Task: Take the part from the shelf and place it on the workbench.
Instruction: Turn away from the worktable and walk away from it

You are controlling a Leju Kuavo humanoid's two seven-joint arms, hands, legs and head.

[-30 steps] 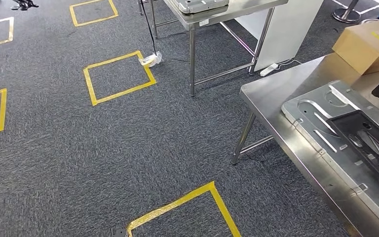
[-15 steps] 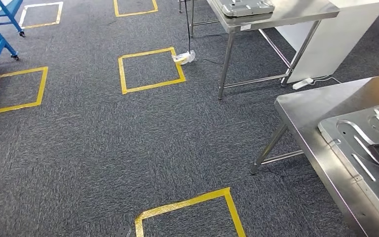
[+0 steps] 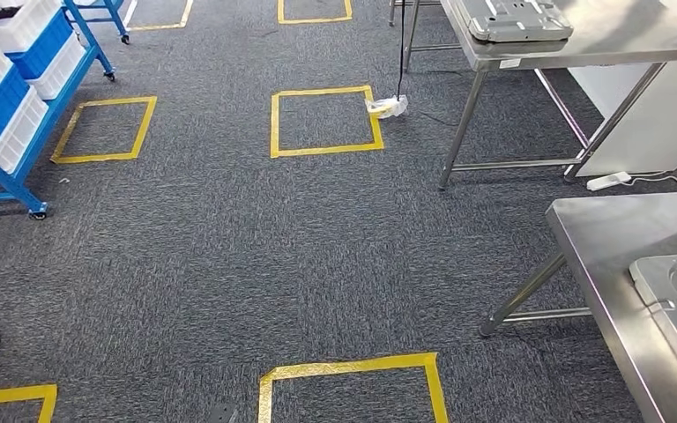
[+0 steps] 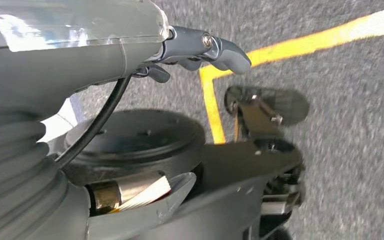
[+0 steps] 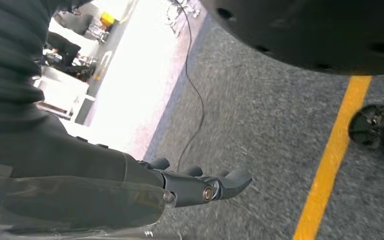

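White bins (image 3: 4,106) on blue shelf (image 3: 57,92)

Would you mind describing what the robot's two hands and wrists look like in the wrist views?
The left hand has a smooth grey shell with a glossy clear cover, a ribbed grey cuff, dark grey fingers fixed with a silver screw, and a black cable along it. The right hand looks darker, with a similar clear cover, near-black fingers and a round metal pivot.
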